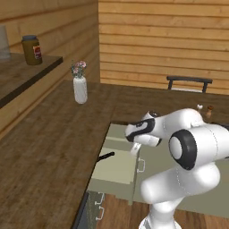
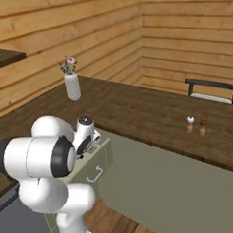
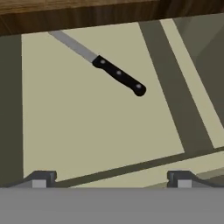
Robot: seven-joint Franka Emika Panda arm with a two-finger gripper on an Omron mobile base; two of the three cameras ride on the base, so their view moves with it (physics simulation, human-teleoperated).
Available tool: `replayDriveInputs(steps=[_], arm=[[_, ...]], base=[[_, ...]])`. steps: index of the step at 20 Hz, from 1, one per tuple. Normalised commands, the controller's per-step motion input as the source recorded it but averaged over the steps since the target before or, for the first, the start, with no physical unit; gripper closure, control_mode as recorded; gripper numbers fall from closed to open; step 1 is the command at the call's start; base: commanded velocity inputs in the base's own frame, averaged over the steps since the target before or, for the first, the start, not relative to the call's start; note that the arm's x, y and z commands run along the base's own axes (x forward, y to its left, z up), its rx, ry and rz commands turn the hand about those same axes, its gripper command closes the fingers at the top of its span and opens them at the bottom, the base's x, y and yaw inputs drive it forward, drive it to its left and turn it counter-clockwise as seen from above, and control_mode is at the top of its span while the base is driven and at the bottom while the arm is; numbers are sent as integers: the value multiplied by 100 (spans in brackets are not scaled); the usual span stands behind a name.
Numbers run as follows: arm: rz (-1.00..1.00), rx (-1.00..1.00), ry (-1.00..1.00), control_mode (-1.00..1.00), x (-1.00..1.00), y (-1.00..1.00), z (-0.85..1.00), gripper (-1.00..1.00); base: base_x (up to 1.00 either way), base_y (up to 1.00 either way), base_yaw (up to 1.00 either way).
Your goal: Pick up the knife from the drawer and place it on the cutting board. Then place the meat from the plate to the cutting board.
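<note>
The drawer (image 3: 87, 127) is pulled out, and the knife (image 3: 117, 74) lies slantwise on its pale floor. Its black handle points toward the drawer's front, and the tip of its silver blade runs under the wooden counter edge. My gripper (image 3: 111, 180) hangs open above the drawer, a little short of the handle, with nothing between its fingertips (image 3: 40, 179). From the left base, the gripper (image 1: 134, 150) sits over the drawer (image 1: 117, 169), with the knife's handle (image 1: 106, 156) just to its left. The cutting board, the plate and the meat are out of view.
A white vase with flowers (image 1: 80, 88) stands on the wooden counter (image 1: 49, 147). A jar (image 1: 31, 50) sits on a shelf at the upper left. Two small shakers (image 2: 189, 119) stand on the counter's right part, with a chair (image 2: 212, 89) beyond. The drawer front (image 2: 92, 165) juts out.
</note>
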Motion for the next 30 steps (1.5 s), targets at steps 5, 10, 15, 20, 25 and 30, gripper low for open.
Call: replayDriveInputs(steps=[5, 10, 15, 20, 25, 30], arm=[[8, 0, 9, -100, 23, 10, -40, -100], [1, -1, 3, -100, 6, 12, -42, -100], [0, -2, 1, -100, 0, -13, -44, -100], [-1, -1, 0, -100, -12, -51, -26, -100], [-6, 0, 1, -100, -22, -90, -7, -100], [-14, 0, 14, -100, -19, -100, 0, -100]], base=[[0, 0, 0], [0, 0, 0], [0, 0, 0], [0, 0, 0], [0, 0, 0], [0, 0, 0]])
